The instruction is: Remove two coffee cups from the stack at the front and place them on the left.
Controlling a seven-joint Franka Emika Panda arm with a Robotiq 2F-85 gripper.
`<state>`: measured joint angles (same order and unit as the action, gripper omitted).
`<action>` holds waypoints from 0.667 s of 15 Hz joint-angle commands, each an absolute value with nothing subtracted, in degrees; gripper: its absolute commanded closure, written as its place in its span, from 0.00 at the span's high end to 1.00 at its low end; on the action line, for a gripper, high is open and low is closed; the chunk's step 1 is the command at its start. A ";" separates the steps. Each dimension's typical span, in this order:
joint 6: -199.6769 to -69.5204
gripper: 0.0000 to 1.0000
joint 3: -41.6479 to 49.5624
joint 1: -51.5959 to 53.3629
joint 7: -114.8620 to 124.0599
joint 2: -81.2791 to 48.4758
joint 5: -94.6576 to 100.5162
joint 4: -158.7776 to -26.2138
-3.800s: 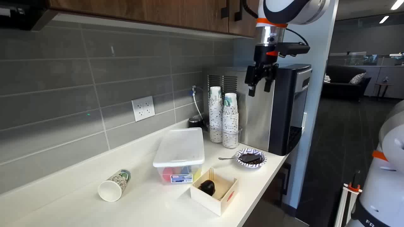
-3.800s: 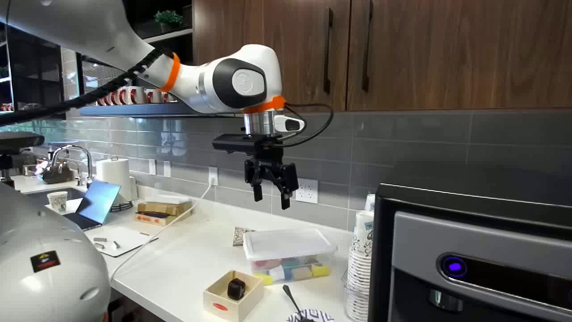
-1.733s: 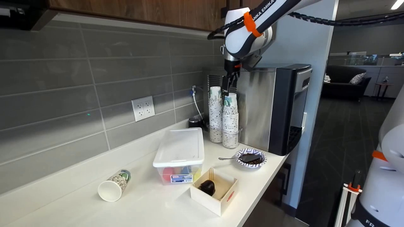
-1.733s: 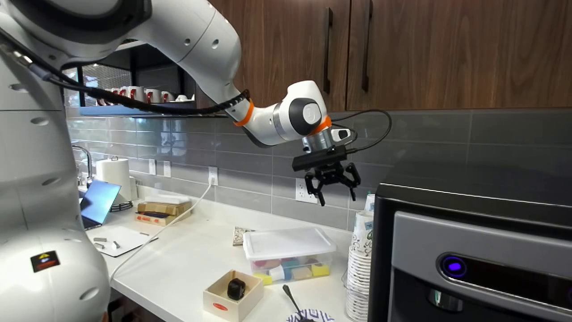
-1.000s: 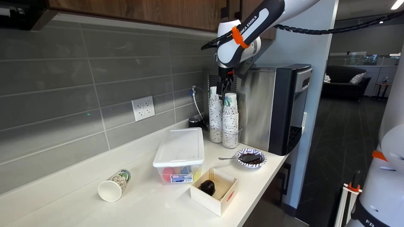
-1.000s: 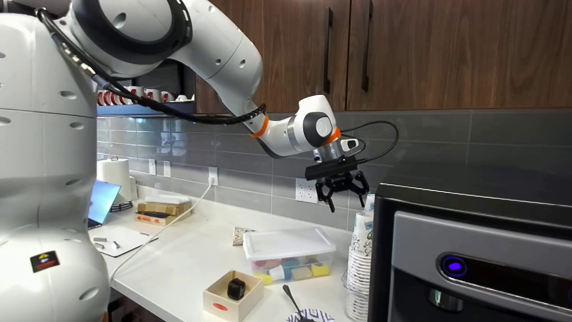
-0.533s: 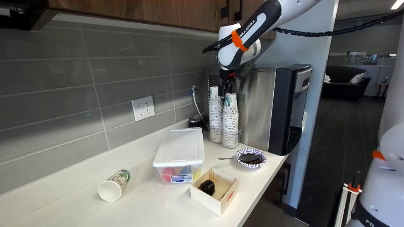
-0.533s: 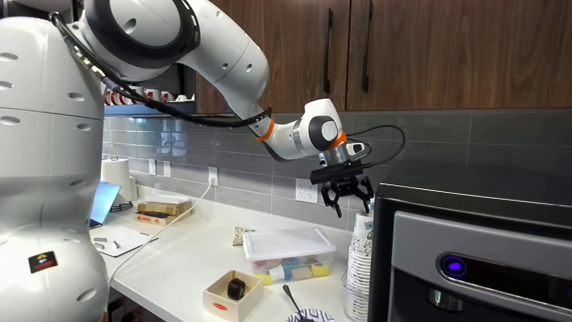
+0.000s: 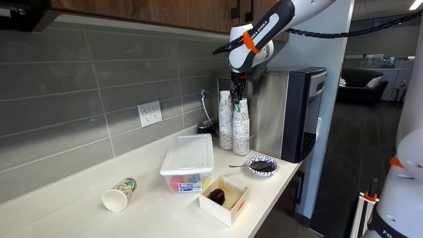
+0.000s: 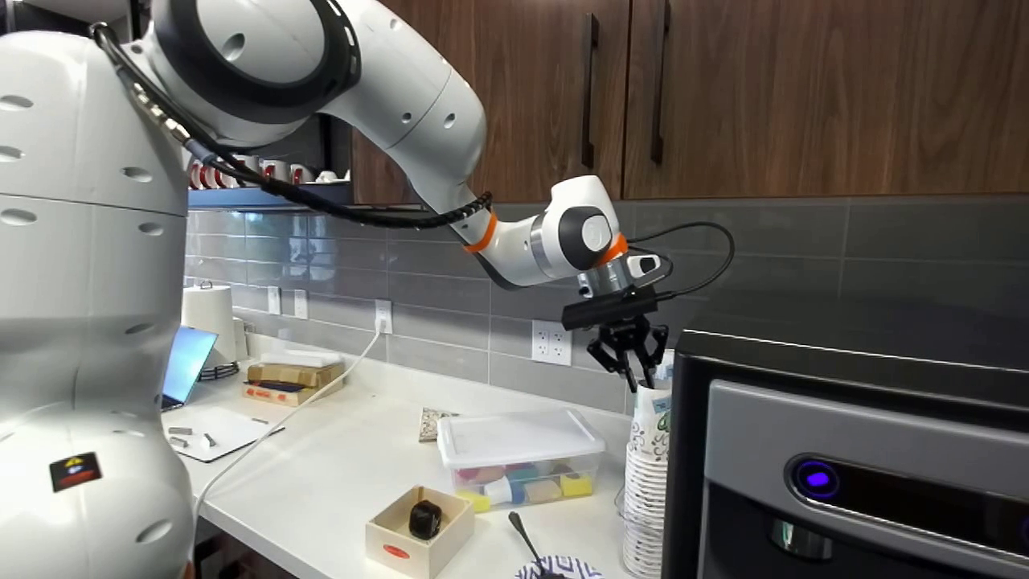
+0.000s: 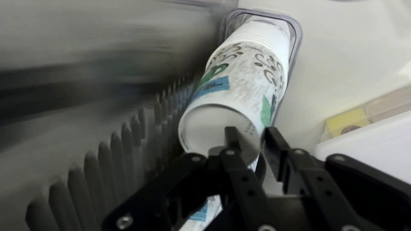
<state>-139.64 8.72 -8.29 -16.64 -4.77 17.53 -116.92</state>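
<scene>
White kitchen counter (image 9: 155, 215), gray tile wall (image 9: 138, 77) behind. Coffee cups (image 9: 226, 122): two upside-down stacks beside steel machine (image 9: 268, 112); matching cup (image 9: 119, 195) on its side on counter, well apart. Jaws: close together at front stack (image 9: 241, 135), one finger (image 11: 231, 136) over base of top cup (image 11: 245, 85), other just outside rim; clenched or loose, cannot tell.

wall (image 9: 53, 82): grey tile, ten o'clock in an exterior view
cabinets (image 9: 158, 11): brown, eleven o'clock
floor (image 9: 350, 158): dark, four o'clock
light (image 9: 416, 4): two o'clock
</scene>
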 commanded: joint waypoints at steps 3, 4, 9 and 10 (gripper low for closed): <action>-137.88 0.00 9.21 -8.67 -14.92 -4.85 18.57 -114.35; -137.43 0.02 9.26 -8.72 -14.90 -4.79 18.29 -114.27; -135.43 0.02 9.13 -8.63 -13.97 -3.20 17.76 -114.41; -134.85 0.02 9.08 -8.53 -13.38 -2.52 17.97 -114.43</action>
<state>-138.66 9.20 -8.65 -14.75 -4.15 17.48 -116.33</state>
